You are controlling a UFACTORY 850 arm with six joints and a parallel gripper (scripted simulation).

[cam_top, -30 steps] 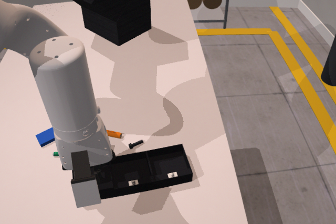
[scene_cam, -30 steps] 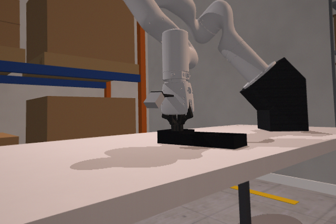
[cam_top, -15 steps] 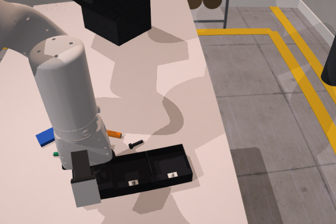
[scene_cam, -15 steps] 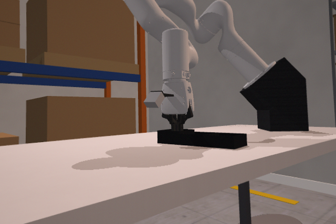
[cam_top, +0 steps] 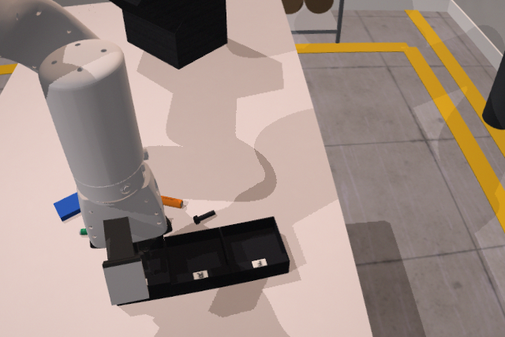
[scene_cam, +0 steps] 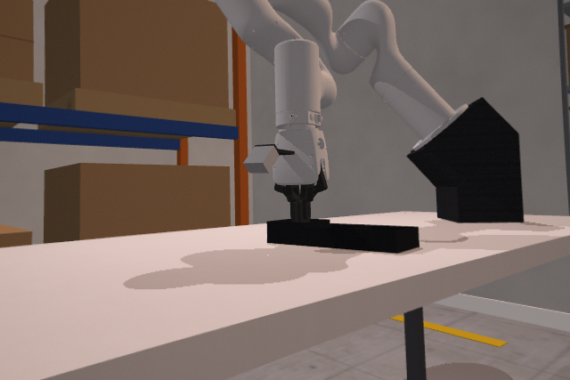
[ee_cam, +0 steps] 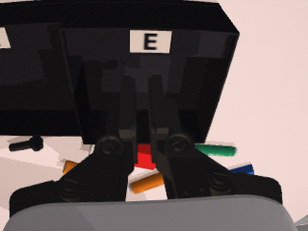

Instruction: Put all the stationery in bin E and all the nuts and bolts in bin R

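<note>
Lower left of the top view: flat blue block [cam_top: 67, 206], green marker tip [cam_top: 83, 231]. Gripper [ee_cam: 141, 99] inside boxy matte black bin E [ee_cam: 192, 58], fingers closed on nothing. Rightward: orange cylinder [cam_top: 172, 201], black bolt [cam_top: 203, 216] beside bin R [cam_top: 196, 284]. Bare tabletop [cam_top: 245, 80] above.

arm hides part of the blue block [cam_top: 67, 205] and most of the green marker [cam_top: 83, 231].
</note>
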